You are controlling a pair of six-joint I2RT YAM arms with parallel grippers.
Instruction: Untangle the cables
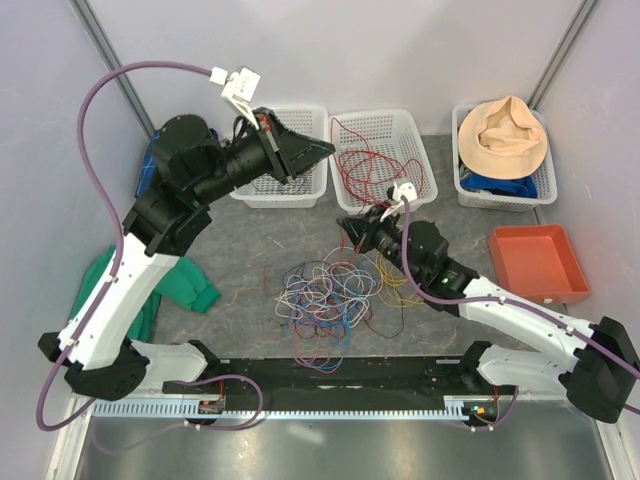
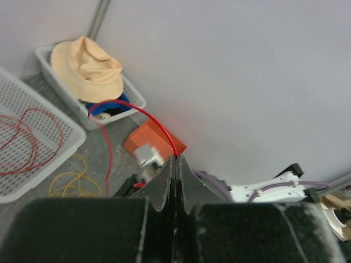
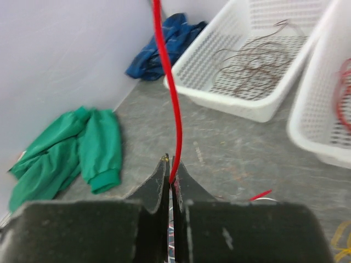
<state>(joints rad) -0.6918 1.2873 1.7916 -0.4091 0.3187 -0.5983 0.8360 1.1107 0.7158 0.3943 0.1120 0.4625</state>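
The cables [image 1: 325, 295] lie in a loose, looping heap of thin wires on the grey, mottled table [image 1: 250, 250], in front of the middle basket [image 1: 385, 203]. Purple, blue, white, yellow and red strands are crossed over one another.

The left hand [image 2: 175, 160] is closed, its two black, wedge-shaped fingers pressed together on a red cable [image 2: 137, 112]. The cable is bent in a smooth arc from the tips and drops toward the table. This hand is held in the air left of the middle basket, over the left basket [image 1: 285, 190], part of which is hidden by it. The right hand [image 3: 170, 167] is likewise closed, with a red cable pinched between its tips and rising straight up from them. It is placed just in front of the middle basket. Whether one and the same strand is held by both hands cannot be told.

All three baskets are rectangular and made of white perforated plastic. More red wire is coiled inside the middle one, and thin brown wire [image 3: 258, 66] is curled in the left one. In the right basket [image 1: 500, 198] a soft beige hat [image 1: 510, 135] is piled over something blue. A shallow orange tray [image 1: 540, 262] is set to the right and front of the middle basket. Crumpled green cloth [image 3: 71, 150] is spread well to its left front, and blue cloth [image 3: 164, 44] is bunched to the left of the left basket.
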